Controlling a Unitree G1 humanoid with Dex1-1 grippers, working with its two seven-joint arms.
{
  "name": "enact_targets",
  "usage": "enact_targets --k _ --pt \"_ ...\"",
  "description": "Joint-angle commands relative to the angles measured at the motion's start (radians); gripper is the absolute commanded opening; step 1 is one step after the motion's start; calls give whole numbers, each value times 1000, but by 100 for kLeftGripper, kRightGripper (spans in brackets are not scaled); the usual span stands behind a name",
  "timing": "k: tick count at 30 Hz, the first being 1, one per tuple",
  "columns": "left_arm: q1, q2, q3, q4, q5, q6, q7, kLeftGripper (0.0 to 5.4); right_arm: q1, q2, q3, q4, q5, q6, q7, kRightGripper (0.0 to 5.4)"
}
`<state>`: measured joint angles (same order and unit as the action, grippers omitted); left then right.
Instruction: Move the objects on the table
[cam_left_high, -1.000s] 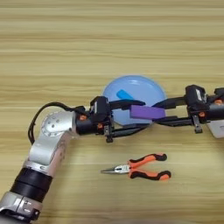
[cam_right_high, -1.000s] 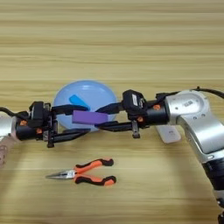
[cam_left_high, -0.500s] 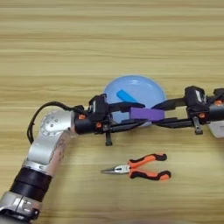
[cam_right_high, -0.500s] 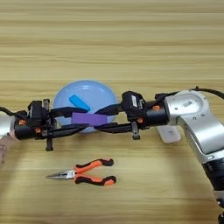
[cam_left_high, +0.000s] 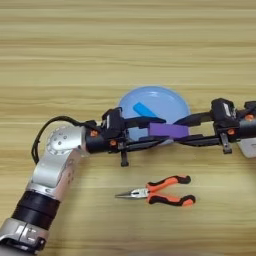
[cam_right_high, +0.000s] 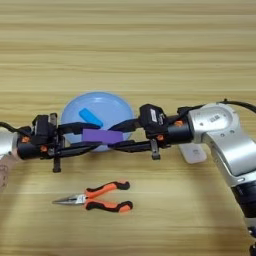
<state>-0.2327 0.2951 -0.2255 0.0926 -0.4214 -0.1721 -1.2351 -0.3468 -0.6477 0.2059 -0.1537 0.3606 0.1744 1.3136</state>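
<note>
Fingers of both grippers meet at the purple block (cam_left_high: 168, 131) at mid frame: left gripper (cam_left_high: 155, 132) and right gripper (cam_right_high: 117, 135) each spread around one end, the block between them. Which one bears it, cannot tell; looks like a handover. Block sits over the lower rim of the light-blue plate (cam_left_high: 172, 97), apparently lifted. A small blue piece (cam_left_high: 143, 109) lies inside the plate. Pliers (cam_left_high: 157, 190) lie on the table (cam_left_high: 125, 40) below centre, tip pointing left, well apart from both grippers. A white item (cam_right_high: 192, 152) rests at right under the right arm. Judgement: block mid-move, not yet set down; pliers untouched, left to do.
</note>
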Motion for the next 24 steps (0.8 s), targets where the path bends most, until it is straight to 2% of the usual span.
enact_targets --k 1,23,24 --pt "-10 -2 -9 6 14 -9 -7 144 -11 0 -10 -15 7 12 -18 142" --pt "-24 -10 0 29 15 -23 -9 142 -7 -2 4 -18 -9 8 -12 142" --pt "-24 -10 0 30 15 -23 -9 142 -7 -3 5 -18 -9 8 -12 171"
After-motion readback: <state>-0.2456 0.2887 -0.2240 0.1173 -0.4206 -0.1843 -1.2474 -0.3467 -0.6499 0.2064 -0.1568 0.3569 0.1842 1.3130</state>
